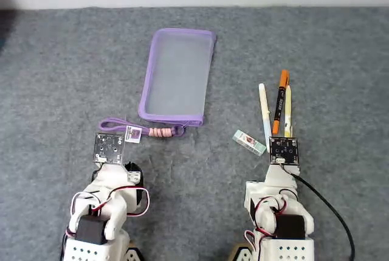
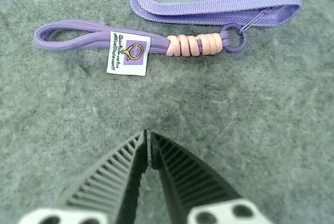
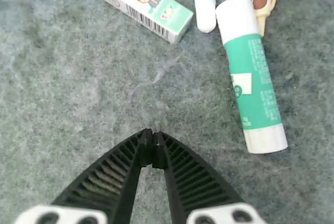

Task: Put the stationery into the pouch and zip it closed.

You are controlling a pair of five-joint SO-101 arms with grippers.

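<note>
pouch [image 1: 177,75]: long axis runs away from arms, strap [image 2: 73,35] sideways | right wrist view: glue stick [image 3: 250,72] near box [image 3: 140,6] | left gripper [image 2: 147,138], right gripper [image 3: 152,135]: pinched together, empty

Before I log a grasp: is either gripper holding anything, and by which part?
Nothing is held. The left gripper is shut empty short of the pouch strap; the right gripper is shut empty near the glue stick.

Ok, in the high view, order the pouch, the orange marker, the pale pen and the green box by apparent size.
1. pouch, clearly the largest.
2. orange marker and pale pen: they look about alike in length, too close to rank.
3. green box, the smallest.
</note>
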